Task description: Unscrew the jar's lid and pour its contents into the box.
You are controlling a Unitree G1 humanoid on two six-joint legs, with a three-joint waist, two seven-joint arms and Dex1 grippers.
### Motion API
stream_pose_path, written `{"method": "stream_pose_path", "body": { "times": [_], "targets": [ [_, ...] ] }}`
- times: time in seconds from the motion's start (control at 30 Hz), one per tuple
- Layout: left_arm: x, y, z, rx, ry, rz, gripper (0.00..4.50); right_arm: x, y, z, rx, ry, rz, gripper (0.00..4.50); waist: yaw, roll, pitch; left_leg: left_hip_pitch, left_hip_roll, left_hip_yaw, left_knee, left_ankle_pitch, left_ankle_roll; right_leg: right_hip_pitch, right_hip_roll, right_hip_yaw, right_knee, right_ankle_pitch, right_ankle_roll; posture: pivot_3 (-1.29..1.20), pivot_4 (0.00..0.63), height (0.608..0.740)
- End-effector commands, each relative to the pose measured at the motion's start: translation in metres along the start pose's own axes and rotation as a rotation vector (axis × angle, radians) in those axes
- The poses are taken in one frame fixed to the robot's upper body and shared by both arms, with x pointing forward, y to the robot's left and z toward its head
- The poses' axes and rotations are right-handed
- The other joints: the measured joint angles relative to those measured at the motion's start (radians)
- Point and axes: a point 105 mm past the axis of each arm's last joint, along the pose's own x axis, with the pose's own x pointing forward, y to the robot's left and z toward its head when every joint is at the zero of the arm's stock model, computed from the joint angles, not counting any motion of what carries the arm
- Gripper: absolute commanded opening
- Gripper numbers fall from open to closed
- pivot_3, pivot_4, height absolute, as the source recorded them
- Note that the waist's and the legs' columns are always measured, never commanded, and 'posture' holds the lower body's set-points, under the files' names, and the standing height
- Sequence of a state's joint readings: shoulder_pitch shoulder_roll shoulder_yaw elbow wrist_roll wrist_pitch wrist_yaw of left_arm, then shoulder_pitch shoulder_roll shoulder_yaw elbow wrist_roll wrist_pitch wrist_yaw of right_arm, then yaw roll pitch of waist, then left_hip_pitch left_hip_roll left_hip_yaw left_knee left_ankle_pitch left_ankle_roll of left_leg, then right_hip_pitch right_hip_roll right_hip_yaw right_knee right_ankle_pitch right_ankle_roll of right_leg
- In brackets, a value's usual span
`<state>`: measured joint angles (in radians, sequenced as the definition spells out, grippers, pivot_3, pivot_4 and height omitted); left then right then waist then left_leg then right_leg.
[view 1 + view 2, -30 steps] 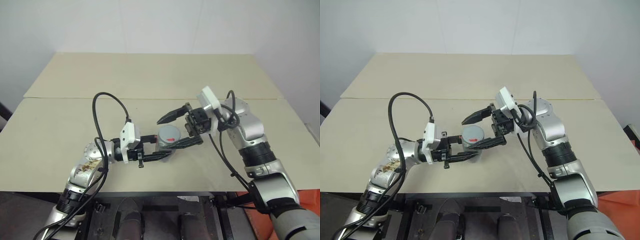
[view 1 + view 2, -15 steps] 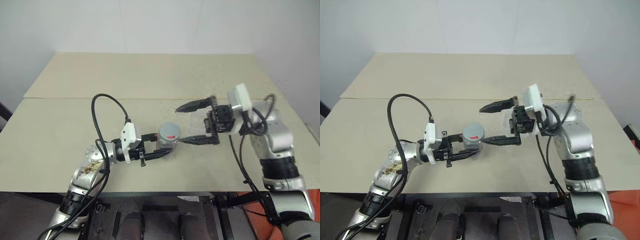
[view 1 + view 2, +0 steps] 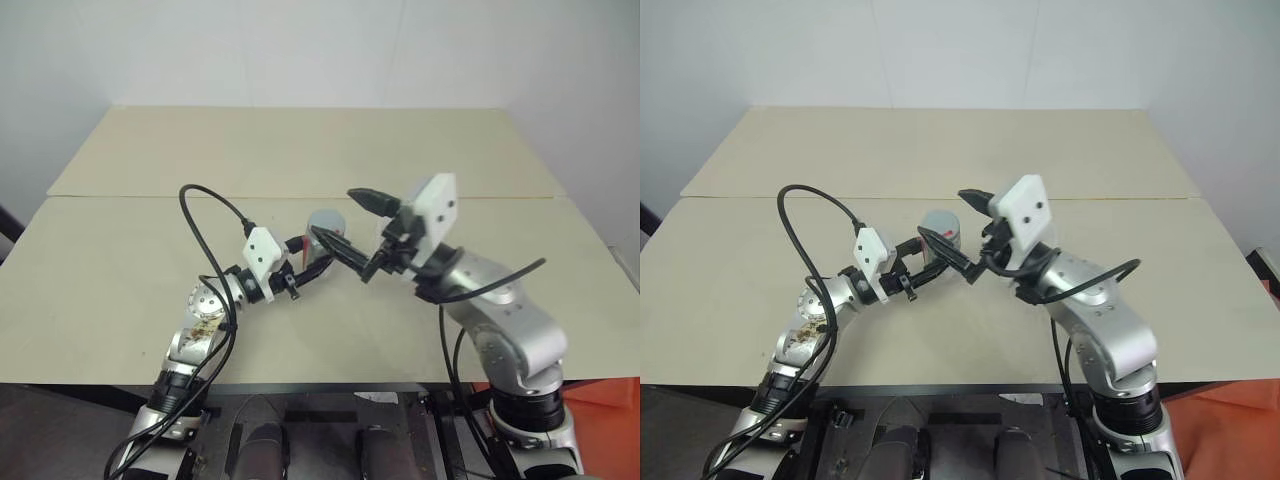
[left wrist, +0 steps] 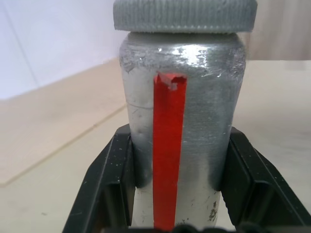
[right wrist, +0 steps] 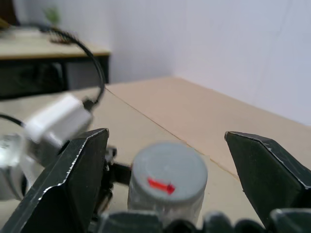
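My left gripper [image 4: 180, 141] is shut on the silvery body of the jar [image 4: 194, 97] and holds it upright, with a red strip running down the jar's side. The ribbed grey lid [image 4: 184, 14] sits on top of the jar, with a red mark [image 5: 160, 186] on it. My right gripper [image 3: 350, 222] hangs open over the table's middle. The lid is still beyond its two black fingertips and neither touches it. The box is hidden from view.
The beige table [image 3: 120, 260] is made of two tops that meet at a seam [image 3: 150, 197] just beyond the jar. A black cable [image 3: 205, 200] loops up from my left wrist. A white wall stands behind the table's far edge.
My right gripper drew off to the right, then swung back with its wrist turned and now nears the lid again. My left gripper carried the jar farther out over the table.
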<state>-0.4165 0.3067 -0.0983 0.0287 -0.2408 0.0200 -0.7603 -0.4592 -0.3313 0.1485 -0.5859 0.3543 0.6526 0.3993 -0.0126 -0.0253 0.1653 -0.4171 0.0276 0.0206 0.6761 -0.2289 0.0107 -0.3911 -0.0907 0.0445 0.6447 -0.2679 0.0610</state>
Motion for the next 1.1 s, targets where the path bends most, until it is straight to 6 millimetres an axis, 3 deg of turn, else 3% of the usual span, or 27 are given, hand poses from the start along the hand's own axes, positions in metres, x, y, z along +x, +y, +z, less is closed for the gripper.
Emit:
{"method": "stream_pose_path", "body": {
  "times": [0.03,0.63,0.87,1.1],
  "targets": [
    [0.003,0.006,0.013,0.035,-0.054,0.018,1.99,0.007,0.001,0.009,-0.029,-0.038,-0.056,4.48,0.000,0.000,0.000,0.000,0.000,0.000,0.000,0.000,0.000,0.000,0.000,0.000,0.000,0.000,0.000,0.00,0.150,0.740],
    [0.005,0.004,0.015,0.030,-0.064,0.037,1.99,0.024,-0.005,0.005,0.013,-0.047,-0.127,4.48,-0.001,0.000,0.000,0.000,0.000,0.000,0.000,0.000,0.000,0.000,0.001,0.000,0.000,0.000,0.000,0.00,0.150,0.740],
    [0.005,0.003,0.012,0.026,-0.057,0.026,1.99,0.024,-0.005,0.004,0.024,-0.047,-0.121,2.78,-0.001,0.000,0.000,0.000,0.001,0.000,0.000,0.000,0.000,0.000,0.001,0.000,0.000,0.000,0.000,0.00,0.150,0.740],
    [0.003,-0.003,0.013,0.023,-0.060,-0.014,1.99,0.022,-0.003,0.003,0.020,-0.047,-0.070,2.78,-0.001,0.000,0.000,0.000,0.001,0.000,0.000,0.000,0.000,0.000,0.001,0.000,0.000,0.000,0.000,0.00,0.150,0.740]
  ]
}}
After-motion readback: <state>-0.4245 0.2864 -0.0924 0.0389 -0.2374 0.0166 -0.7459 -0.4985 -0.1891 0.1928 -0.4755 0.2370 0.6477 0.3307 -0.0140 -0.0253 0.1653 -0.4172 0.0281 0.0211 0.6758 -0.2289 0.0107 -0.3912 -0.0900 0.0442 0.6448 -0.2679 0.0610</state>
